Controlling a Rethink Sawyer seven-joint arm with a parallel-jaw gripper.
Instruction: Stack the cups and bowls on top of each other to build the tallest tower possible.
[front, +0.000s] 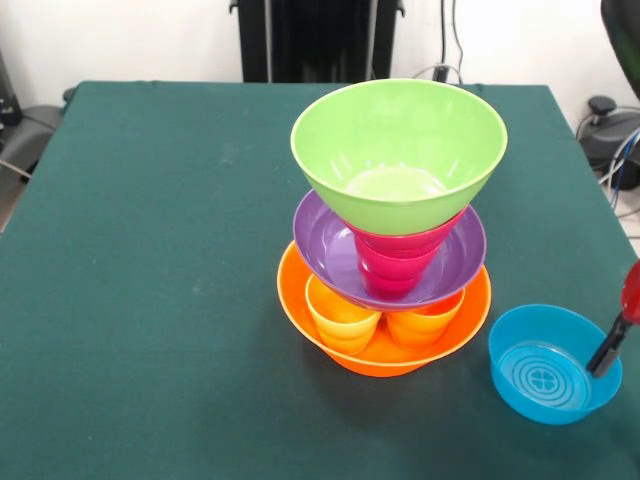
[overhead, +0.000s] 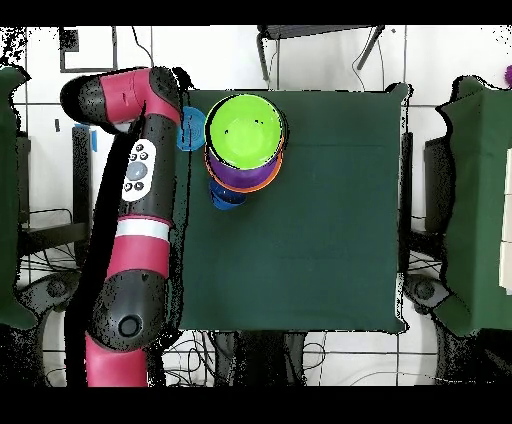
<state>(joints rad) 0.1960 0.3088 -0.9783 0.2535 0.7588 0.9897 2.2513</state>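
A light blue bowl (front: 541, 366) is being reached beside the tower (front: 385, 240), for stacking presumably; the pincer's opening cannot be told.

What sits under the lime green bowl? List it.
Under the lime green bowl stands a red cup, upright inside the purple bowl. Whether anything hides inside that cup cannot be seen.

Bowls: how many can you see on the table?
4. The orange bowl at the stack's base, the purple bowl above it, the lime green bowl on top, the light blue bowl standing apart. Others may be hidden.
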